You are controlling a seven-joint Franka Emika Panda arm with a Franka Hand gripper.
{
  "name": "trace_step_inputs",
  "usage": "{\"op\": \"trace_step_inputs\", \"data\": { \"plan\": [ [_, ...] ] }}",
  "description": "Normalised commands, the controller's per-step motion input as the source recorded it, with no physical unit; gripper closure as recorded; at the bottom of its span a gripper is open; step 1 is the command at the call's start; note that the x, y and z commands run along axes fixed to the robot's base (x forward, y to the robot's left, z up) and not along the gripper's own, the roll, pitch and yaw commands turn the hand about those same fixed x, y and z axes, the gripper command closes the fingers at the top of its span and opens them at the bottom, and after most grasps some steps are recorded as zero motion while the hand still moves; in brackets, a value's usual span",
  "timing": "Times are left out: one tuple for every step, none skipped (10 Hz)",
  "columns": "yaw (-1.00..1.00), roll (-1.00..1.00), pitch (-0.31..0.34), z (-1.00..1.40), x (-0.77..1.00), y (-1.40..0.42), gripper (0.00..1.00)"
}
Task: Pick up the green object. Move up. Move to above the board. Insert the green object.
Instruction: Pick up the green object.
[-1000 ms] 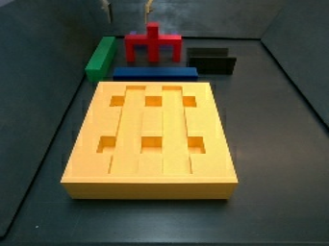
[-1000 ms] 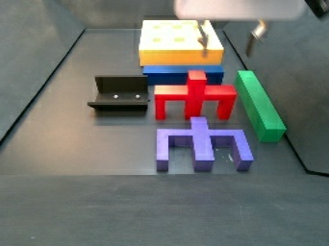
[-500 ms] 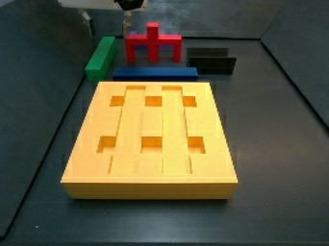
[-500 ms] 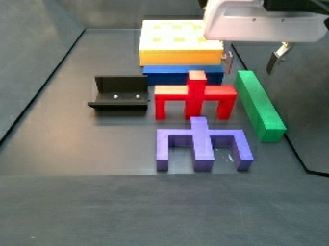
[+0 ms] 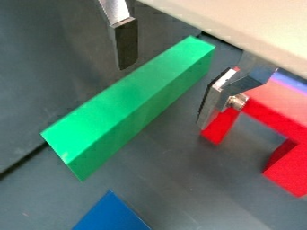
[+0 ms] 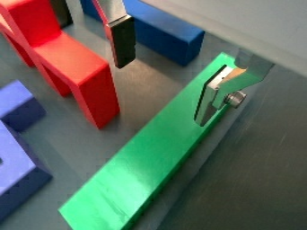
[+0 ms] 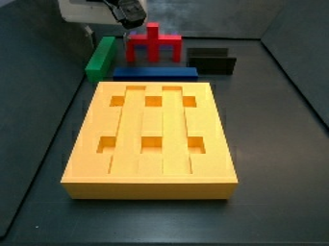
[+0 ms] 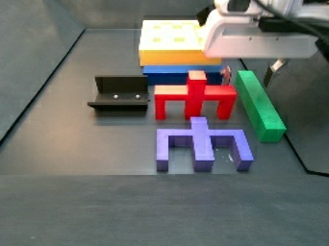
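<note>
One green object (image 5: 132, 103) lies flat along the counter's side edge, just beside the red block (image 8: 195, 96) and short of the board (image 7: 150, 135) at the far end. Over the last second the gripper (image 5: 171, 70) has come across and down, its fingers (image 6: 121, 40) now spread wide, one on each side of the bar without touching. Judged from that, the approach is nearly finished, and lowering and closing remain.

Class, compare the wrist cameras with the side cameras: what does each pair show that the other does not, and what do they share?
The wrist views show more clearly how the gripper stands: its fingers open, one on each side of the green object. Only the side views show the board and the fixture. Both show the green object and the red block.
</note>
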Motion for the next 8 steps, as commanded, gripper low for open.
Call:
{"op": "trace_step_inputs", "data": {
  "plan": [
    [0.00,0.17,0.000,-0.36,-0.08,0.15,0.00],
    [0.00,0.11,0.000,-0.17,-0.25,0.15,0.00],
    [0.00,0.07,0.000,-0.20,-0.14,0.15,0.00],
    [0.00,0.04,0.000,-0.20,-0.04,0.15,0.00],
    [-0.01,0.03,0.000,0.00,-0.33,0.00,0.00],
    [0.00,0.02,0.000,0.26,-0.08,-0.04,0.00],
    [-0.02,0.02,0.000,0.26,-0.12,-0.06,0.00],
    [-0.01,0.03,0.000,0.31,-0.05,-0.10,0.00]
  ]
}}
